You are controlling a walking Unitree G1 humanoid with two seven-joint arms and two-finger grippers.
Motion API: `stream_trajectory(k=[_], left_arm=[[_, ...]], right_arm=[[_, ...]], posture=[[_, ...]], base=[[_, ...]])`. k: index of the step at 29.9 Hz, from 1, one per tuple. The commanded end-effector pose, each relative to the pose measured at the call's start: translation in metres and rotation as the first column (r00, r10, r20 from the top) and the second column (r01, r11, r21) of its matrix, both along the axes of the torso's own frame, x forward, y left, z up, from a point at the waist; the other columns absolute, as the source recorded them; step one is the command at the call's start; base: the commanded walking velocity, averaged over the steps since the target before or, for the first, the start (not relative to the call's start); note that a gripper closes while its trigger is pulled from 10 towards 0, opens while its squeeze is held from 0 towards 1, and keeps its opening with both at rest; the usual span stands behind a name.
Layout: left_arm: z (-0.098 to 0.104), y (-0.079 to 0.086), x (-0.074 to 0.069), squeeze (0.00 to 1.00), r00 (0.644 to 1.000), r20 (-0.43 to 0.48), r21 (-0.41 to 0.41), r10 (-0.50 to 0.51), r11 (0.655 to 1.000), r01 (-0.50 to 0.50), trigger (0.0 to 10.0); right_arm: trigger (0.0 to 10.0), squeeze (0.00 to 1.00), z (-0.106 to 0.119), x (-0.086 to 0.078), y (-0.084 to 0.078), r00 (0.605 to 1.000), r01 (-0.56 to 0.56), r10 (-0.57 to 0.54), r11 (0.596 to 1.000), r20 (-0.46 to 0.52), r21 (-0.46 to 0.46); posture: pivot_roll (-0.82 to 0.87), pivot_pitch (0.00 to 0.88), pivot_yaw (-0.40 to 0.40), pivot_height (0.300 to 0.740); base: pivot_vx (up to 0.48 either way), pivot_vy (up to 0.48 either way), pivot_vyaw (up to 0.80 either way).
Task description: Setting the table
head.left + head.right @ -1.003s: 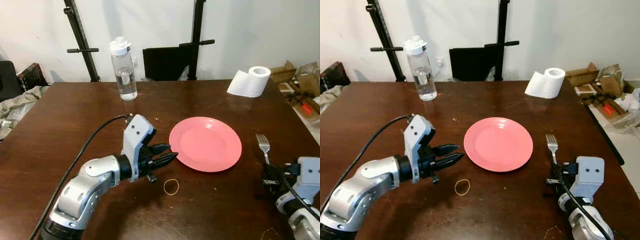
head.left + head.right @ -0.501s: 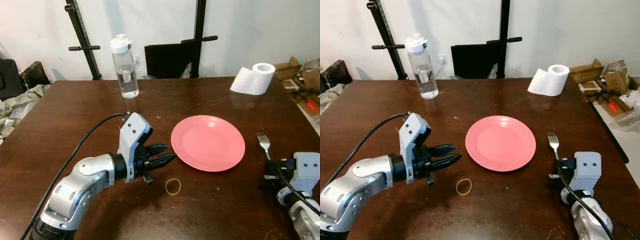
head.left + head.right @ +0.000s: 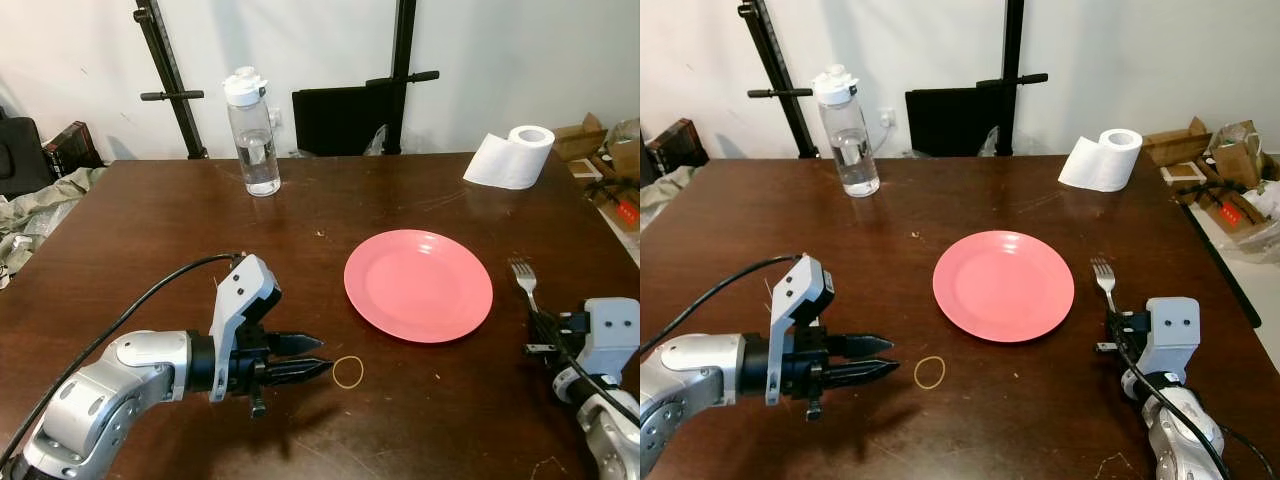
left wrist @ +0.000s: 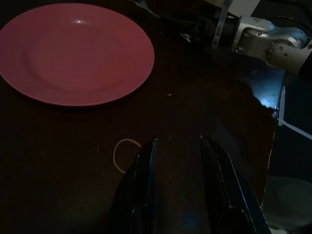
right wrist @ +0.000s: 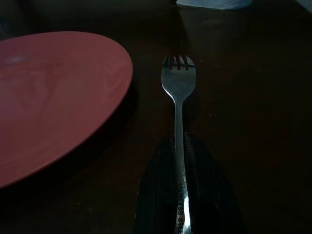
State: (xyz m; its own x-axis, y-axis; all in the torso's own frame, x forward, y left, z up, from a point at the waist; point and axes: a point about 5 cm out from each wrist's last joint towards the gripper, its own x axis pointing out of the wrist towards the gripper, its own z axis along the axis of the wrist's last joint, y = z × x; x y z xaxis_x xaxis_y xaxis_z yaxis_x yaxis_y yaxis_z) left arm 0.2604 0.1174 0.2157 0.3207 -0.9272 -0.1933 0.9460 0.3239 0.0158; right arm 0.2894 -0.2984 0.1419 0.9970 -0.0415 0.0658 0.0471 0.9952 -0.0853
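A pink plate [image 3: 418, 285] lies on the dark wooden table [image 3: 150, 240], right of centre. A silver fork [image 3: 523, 280] rests just right of the plate, tines pointing away from me. My right gripper [image 3: 545, 338] is shut on the fork's handle; in the right wrist view the fork [image 5: 177, 92] runs out from between the black fingers [image 5: 204, 190], beside the plate [image 5: 53, 97]. My left gripper [image 3: 325, 354] is open and hovers low over the table, left of the plate's near edge, with nothing between its fingers [image 4: 146, 165].
A tan rubber band [image 3: 347, 372] lies just ahead of the left fingertips. A clear water bottle [image 3: 252, 135] stands at the back left, a paper roll [image 3: 512, 157] at the back right. A black chair back [image 3: 345, 120] is behind the table. Boxes [image 3: 600, 140] clutter the floor on the right.
My left gripper has drawn back from the plate's edge, toward me and lower. The right gripper keeps its hold on the fork. The camera has shifted slightly.
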Motion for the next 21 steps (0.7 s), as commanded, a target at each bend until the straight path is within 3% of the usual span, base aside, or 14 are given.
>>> stream_trajectory(k=[1,2,3,4,5,19,20,21], left_arm=[[-0.001,0.0,-0.003,0.0,1.0,0.008,0.018,-0.005,1.0,0.005,10.0],[-0.001,0.0,-0.004,0.0,1.0,0.008,0.017,-0.004,1.0,0.004,10.0],[0.0,-0.001,-0.004,0.0,1.0,0.006,0.015,-0.005,1.0,0.005,10.0],[0.0,-0.001,-0.004,0.0,1.0,0.006,0.015,-0.005,1.0,0.005,10.0],[0.0,0.0,-0.005,0.0,1.0,0.004,0.012,-0.004,1.0,0.004,10.0],[0.0,-0.002,-0.003,0.0,1.0,0.011,0.0,0.004,1.0,-0.004,10.0],[-0.001,-0.003,-0.003,0.0,1.0,0.011,-0.004,0.006,1.0,-0.006,10.0],[-0.001,-0.003,-0.003,0.0,1.0,0.012,-0.007,0.007,1.0,-0.007,10.0]], right_arm=[[10.0,0.0,-0.026,-0.006,0.0,0.993,0.011,-0.009,1.0,-0.118,0.018],[10.0,0.0,-0.027,-0.006,-0.001,0.992,0.014,-0.013,1.0,-0.127,0.012],[10.0,0.65,-0.028,-0.006,-0.002,0.991,0.021,-0.019,1.0,-0.13,0.01],[10.0,0.65,-0.028,-0.006,-0.002,0.991,0.021,-0.019,1.0,-0.13,0.01],[10.0,1.0,-0.029,-0.006,-0.004,0.991,0.032,-0.03,0.999,-0.133,0.013],[10.0,1.0,-0.019,-0.005,-0.009,0.997,0.055,-0.05,0.996,-0.065,0.071],[10.0,0.2,-0.014,-0.006,-0.009,0.998,0.052,-0.049,0.995,-0.038,0.08],[10.0,0.0,-0.005,-0.008,-0.008,0.999,0.042,-0.043,0.995,0.006,0.093]], posture=[[0.08,0.176,0.195,0.74],[0.08,0.178,0.193,0.74],[0.08,0.179,0.193,0.74],[0.08,0.179,0.193,0.74],[0.08,0.18,0.191,0.74],[0.07,0.18,0.189,0.74],[0.07,0.179,0.187,0.74],[0.07,0.179,0.187,0.74]], base=[[0.0,0.0,0.0],[0.0,0.0,0.0],[0.0,0.0,0.0],[0.0,0.0,0.0],[0.0,0.0,0.0],[0.0,0.0,0.0],[0.0,0.0,0.0],[0.0,0.0,0.0]])
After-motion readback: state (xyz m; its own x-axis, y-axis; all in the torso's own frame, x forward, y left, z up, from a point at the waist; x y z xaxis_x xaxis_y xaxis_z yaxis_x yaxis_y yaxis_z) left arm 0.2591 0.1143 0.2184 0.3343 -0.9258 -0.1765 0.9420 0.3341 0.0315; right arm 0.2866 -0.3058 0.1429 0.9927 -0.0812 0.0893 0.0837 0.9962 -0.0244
